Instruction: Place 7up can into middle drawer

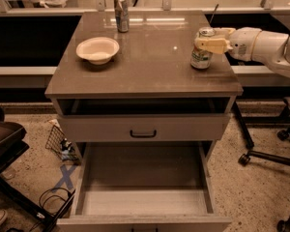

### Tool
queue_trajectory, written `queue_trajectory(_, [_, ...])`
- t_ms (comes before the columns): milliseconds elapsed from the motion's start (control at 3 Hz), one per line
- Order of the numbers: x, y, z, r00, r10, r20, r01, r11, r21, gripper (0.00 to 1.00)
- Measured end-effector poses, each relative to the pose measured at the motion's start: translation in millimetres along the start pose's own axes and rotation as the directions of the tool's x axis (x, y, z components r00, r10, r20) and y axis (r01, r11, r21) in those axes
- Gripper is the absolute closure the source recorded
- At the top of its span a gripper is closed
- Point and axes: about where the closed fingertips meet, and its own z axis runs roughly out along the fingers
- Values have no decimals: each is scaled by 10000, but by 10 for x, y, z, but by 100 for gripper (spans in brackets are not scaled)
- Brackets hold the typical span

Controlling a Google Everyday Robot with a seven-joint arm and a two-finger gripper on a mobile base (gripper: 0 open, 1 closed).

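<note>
The 7up can (201,53), white and green with a silver top, stands upright at the right side of the brown cabinet top (145,57). My gripper (211,38) reaches in from the right on a white arm and is shut on the can's upper part, one finger in front and one behind. The can sits at or just above the surface; I cannot tell which. The middle drawer (144,203) is pulled wide open below, its pale floor bare and its long front panel nearest the camera.
A white bowl (97,49) sits at the left of the top. A slim dark silver can (121,13) stands at the back. A shallower drawer with a black handle (143,134) is above the open one. Chair legs (266,156) are on the right, a wire basket (59,143) on the left.
</note>
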Motion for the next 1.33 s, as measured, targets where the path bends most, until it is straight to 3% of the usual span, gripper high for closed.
queue_trajectory(333, [-320, 169, -64, 9974, -722, 62, 722, 9973, -141, 100])
queue_trajectory(667, [-821, 640, -406, 9824, -1842, 301, 1848, 9826, -179, 100])
queue_trajectory(1000, [-803, 1004, -721, 9772, -2124, 12, 2124, 9772, -18, 100])
queue_trajectory(1333, [-542, 1467, -986, 9728, -2226, -640, 2220, 9749, -169, 100])
